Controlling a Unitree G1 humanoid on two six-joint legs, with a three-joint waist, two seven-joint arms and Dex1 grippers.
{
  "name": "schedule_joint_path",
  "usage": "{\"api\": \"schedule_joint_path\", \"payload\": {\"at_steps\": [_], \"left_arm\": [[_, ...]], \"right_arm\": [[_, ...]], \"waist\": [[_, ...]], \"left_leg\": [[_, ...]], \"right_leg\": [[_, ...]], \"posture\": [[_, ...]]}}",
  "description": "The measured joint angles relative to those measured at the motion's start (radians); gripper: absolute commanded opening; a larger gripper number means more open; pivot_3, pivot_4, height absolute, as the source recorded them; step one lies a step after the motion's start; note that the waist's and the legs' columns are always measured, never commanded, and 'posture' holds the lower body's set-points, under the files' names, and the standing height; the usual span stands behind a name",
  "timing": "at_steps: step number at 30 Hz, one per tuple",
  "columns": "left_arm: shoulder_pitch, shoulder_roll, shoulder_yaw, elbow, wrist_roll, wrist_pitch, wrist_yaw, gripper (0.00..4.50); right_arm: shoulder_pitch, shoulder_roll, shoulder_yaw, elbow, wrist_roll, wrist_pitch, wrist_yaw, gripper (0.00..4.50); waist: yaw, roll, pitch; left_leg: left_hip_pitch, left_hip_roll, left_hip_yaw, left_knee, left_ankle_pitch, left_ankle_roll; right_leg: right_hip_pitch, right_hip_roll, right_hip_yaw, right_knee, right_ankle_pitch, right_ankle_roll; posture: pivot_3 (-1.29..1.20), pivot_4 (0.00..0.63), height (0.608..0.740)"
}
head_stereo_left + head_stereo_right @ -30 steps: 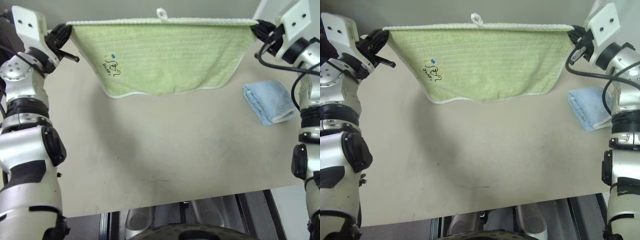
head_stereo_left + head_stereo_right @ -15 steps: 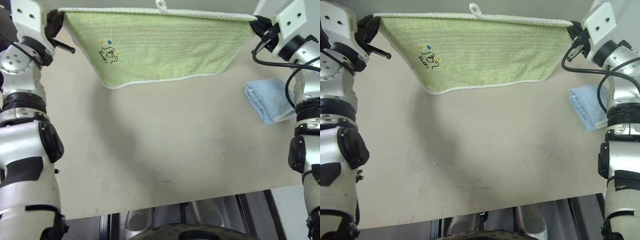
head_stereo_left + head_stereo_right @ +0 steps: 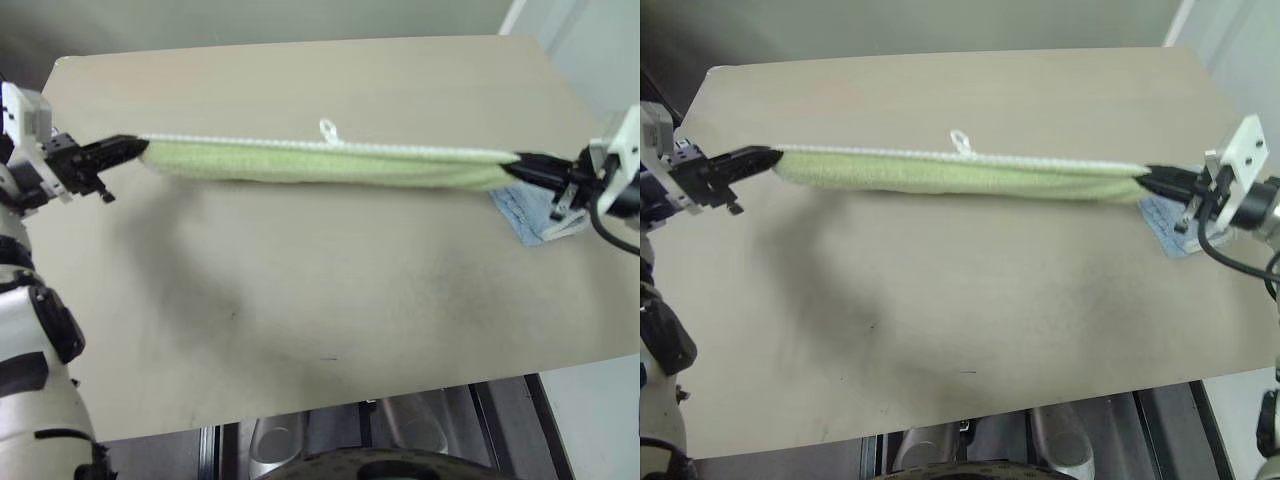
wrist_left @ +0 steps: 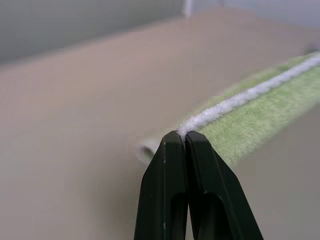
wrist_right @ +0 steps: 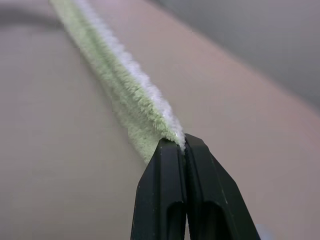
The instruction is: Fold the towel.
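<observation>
Towel (image 3: pixel 330 166) of light green terry cloth, edged with a white stitched cord and carrying a small white loop (image 3: pixel 328 129) at the middle of its upper hem, hangs stretched in a long, narrow band above the middle of the table, seen almost edge-on so that its fuzzy pile shows as a thin soft strip under the bright hem. The left gripper (image 3: pixel 122 150), two flat black tapering fingers pressed together, is clamped on the towel's left corner; in the left wrist view the fingers (image 4: pixel 170 190) meet just where the nubbly white cord enters between them. The right gripper (image 3: pixel 522 167), of the same black wedge shape, is pinched on the opposite corner, and the right wrist view shows the looped green pile and the white cord running away from the fingers (image 5: pixel 170 195). The cloth is taut between the two corners, with a slight sag in its lower edge. Beneath its right end a smaller light blue folded towel (image 3: pixel 528 211) lies on the table (image 3: pixel 330 300), a smooth, matte beige board with faint dark smudges and a straight near edge. Behind the table rises a plain grey-green wall (image 3: pixel 260 20).
</observation>
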Motion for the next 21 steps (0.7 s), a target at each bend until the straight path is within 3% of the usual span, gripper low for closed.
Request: {"api": "schedule_joint_path", "payload": {"at_steps": [4,10,16,21], "left_arm": [[0.129,0.041,-0.013,-0.132,-0.027,0.079,-0.074,0.02],[0.422,0.079,-0.041,-0.461,-0.113,0.206,-0.084,0.02],[0.666,0.141,-0.002,-0.751,-0.210,0.363,-0.082,0.02],[0.752,0.192,0.010,-0.820,-0.231,0.374,-0.083,0.02]], "right_arm": [[0.124,-0.027,-0.048,-0.108,0.043,0.058,0.019,0.00],[0.317,-0.025,-0.106,-0.201,0.048,0.073,0.025,0.00],[0.536,-0.026,-0.172,-0.316,0.045,0.072,0.049,0.00],[0.678,-0.029,-0.239,-0.407,0.041,0.071,0.089,0.00]], "waist": [[0.001,0.000,0.000],[0.001,-0.001,0.000],[0.003,-0.001,0.000],[0.004,-0.002,-0.001]], "left_leg": [[0.014,0.000,0.000,0.000,-0.001,0.002],[0.032,-0.001,0.000,-0.001,-0.005,0.006],[0.034,-0.001,-0.001,-0.002,-0.006,0.003],[0.034,-0.001,-0.003,-0.003,-0.009,-0.002]], "right_leg": [[0.014,0.000,0.000,-0.002,-0.006,-0.010],[0.032,0.000,0.001,-0.003,-0.007,-0.010],[0.033,0.001,0.001,-0.003,-0.007,-0.012],[0.032,0.002,0.000,-0.003,-0.009,-0.012]], "posture": [[0.00,0.150,0.703],[0.00,0.150,0.703],[0.00,0.150,0.703],[0.00,0.150,0.703]]}}
